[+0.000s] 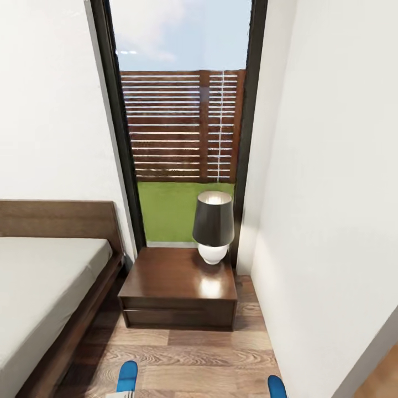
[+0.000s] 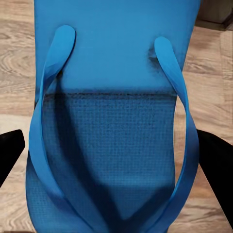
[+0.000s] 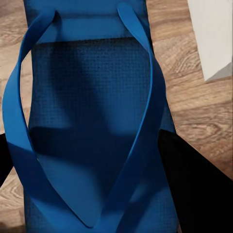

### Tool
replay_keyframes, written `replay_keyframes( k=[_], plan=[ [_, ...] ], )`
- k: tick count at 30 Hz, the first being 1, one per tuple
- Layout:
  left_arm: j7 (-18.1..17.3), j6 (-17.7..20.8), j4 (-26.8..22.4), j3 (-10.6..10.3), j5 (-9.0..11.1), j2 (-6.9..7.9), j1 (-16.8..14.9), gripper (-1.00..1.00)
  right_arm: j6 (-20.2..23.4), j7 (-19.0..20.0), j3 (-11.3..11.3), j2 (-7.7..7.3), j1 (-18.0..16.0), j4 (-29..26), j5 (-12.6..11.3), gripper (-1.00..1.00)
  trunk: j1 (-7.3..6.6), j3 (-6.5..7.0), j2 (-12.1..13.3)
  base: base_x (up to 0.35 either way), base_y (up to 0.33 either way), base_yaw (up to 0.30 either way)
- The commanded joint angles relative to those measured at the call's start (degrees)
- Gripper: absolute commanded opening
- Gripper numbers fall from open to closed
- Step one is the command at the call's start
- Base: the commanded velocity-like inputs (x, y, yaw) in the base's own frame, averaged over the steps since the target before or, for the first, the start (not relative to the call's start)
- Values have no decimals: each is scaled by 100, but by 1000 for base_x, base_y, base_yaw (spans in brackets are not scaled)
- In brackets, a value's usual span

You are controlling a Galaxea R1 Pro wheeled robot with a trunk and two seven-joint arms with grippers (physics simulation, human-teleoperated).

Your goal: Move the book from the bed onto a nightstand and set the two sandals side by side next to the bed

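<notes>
Two blue tips at the bottom edge of the head view: left sandal (image 1: 127,376) near the bed (image 1: 47,276), right sandal (image 1: 276,386) near the white wall (image 1: 331,193), well apart from each other. Between and beyond them, wood floor (image 1: 188,342). Farther back, dark brown nightstand (image 1: 177,290) just beside the bed, with a lamp (image 1: 213,226) upright on its top, toward the wall side. Behind the nightstand, tall window (image 1: 182,50) with a brown fence (image 1: 182,127) and green grass (image 1: 166,207) outside. Pale mattress on a dark wooden frame, with a flat headboard against the far wall.

Next, left wrist view. Left sandal (image 2: 114,73) up close, strap side facing the camera, two blue straps running down to meet low in the middle. Left gripper (image 2: 114,155) around it, one black finger (image 2: 9,150) at each long edge, closed in on the sole and grasping it. Wood floor below.

Last, right wrist view. Right sandal (image 3: 82,111) up close too, straps facing the camera. Right gripper (image 3: 87,160) clamped on it, black fingers (image 3: 194,194) pressed at the two edges of the sole. Wood floor under it, and a bit of white wall at one corner.
</notes>
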Motion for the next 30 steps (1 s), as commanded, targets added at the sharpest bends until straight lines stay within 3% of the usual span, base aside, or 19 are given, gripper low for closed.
replay_keyframes(
  k=[1,30],
  plan=[
    [-9,-21,9,-47,59,3,-6,-100,-12,29,-17,-1,-3,6,-43,-100,0,-6,-3,31,-2,273],
    [-10,-21,9,-56,59,3,-6,-100,-11,29,-17,-1,-3,6,-43,-100,0,-6,-3,53,-38,291]
  ],
)
